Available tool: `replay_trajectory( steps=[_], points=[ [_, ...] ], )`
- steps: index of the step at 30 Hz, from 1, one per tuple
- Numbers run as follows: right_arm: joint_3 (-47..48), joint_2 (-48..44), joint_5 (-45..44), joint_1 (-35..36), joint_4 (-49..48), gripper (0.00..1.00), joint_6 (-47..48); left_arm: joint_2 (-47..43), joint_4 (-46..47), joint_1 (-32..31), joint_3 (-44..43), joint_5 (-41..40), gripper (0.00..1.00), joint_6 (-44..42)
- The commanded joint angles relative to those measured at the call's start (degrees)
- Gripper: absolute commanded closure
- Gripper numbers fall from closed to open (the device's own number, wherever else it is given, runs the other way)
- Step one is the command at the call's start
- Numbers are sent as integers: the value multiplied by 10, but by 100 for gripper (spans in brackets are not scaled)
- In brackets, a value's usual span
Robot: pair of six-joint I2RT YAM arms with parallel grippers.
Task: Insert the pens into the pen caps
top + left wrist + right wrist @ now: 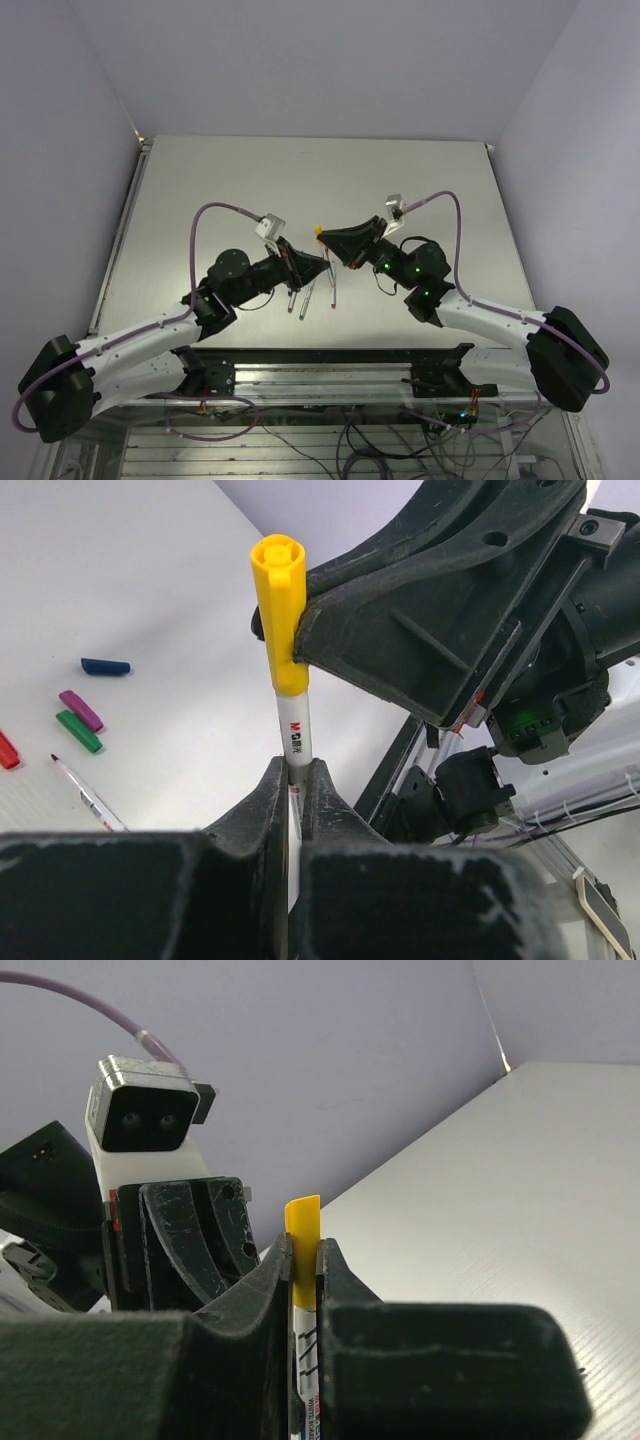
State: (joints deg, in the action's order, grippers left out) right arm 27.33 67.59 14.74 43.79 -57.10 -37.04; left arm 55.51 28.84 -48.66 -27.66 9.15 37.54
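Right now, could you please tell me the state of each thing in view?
Left end effector: shut on held pen.
Right end effector: shut on yellow cap.
Held pen: yellow cap on its end.
Blue cap: loose, lying flat.
Purple cap: loose, lying flat.
Green cap: loose, lying flat.
Red cap: loose, lying flat.
Loose pen: uncapped, lying flat.

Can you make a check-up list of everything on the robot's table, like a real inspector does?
Surface: pale grey table.
Job's things: one pen upright with the yellow cap on its top; blue cap, purple cap, green cap and red cap lying loose; loose pens near them.
Clutter: nothing seen.
Grippers: left gripper shut on the pen; right gripper shut on the yellow cap.
Cables: purple cables loop over both arms; wires hang under the near edge.
Surroundings: lilac walls.
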Motion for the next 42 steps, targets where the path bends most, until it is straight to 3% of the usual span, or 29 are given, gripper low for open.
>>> replay_trajectory(
  steps=[1,18,28,36,40,42],
  points=[
    [-1,4,23,22,105,100,6,-58,92,2,-10,-93,93,-26],
    [56,61,-114,122,284,100,79,-82,66,3,-46,-164,93,-93],
    [102,39,-203,128,326,100,121,-124,7,3,-29,-177,93,-85],
    [154,-3,-260,127,334,79,160,-101,-65,2,-30,-174,93,-80],
    [159,-50,-295,127,319,59,171,-88,-71,2,-13,-161,93,-76],
    [162,-69,-306,127,315,54,180,-81,-73,3,-10,-146,93,-80]
  ],
)
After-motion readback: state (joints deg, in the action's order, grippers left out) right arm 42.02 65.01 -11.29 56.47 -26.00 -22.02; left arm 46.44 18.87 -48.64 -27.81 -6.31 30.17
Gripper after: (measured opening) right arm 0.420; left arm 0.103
